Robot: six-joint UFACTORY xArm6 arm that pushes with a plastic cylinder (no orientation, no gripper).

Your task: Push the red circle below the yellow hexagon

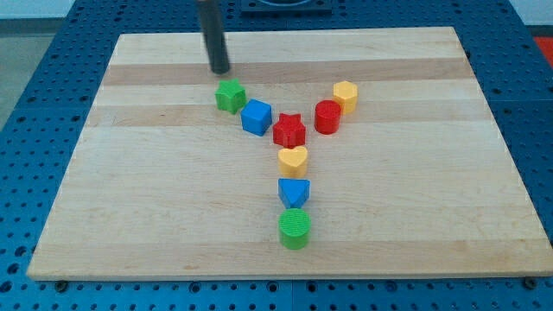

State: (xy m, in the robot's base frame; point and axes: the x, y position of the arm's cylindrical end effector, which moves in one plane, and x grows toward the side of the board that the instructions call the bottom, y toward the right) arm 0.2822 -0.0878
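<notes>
The red circle (327,117) sits on the wooden board (155,199), touching the yellow hexagon (346,96), which lies just up and to its right. My tip (221,70) is near the view's top, left of centre, just above the green star (230,96) and well left of the red circle. It touches no block.
A blue cube (257,117) and a red star (289,130) run diagonally from the green star. Below them lie a yellow heart (293,160), a blue triangle-like block (294,192) and a green circle (295,228) in a column.
</notes>
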